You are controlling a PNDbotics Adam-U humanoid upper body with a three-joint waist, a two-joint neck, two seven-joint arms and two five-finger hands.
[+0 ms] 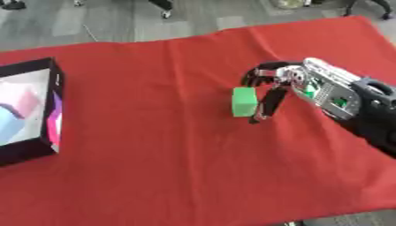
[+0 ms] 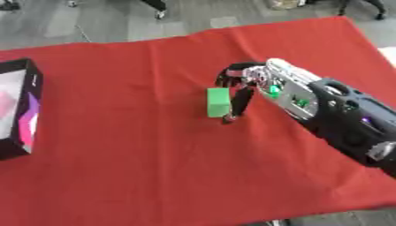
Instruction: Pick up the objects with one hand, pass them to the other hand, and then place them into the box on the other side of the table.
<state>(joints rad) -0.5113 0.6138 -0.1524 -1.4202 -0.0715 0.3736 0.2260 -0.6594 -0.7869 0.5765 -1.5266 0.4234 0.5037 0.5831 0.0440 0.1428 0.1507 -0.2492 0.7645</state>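
A single green block (image 1: 244, 101) shows upright against the red cloth (image 1: 170, 167) near the middle of the table, right against the robot's right hand (image 1: 290, 84), which reaches in from the right side. The block sits on the hand's left, at the tips of its fingers (image 1: 265, 103); these curl downward toward the cloth beside and behind the block. Whether the fingers actually pinch the block or only touch its side cannot be made out, and it is equally unclear if the block rests on the cloth or is held just above it.

Far across the table, at the left edge, lies one black box (image 1: 31, 110) with a pale interior; pink and light blue shapes show inside it, too blurred to name. The box is cut off by the left border in both views, more so in the right eye view. The right forearm runs out of view at the right edge.

Count: one green block, one box, one robot hand visible. The block and the box are well apart, with bare red cloth between them.
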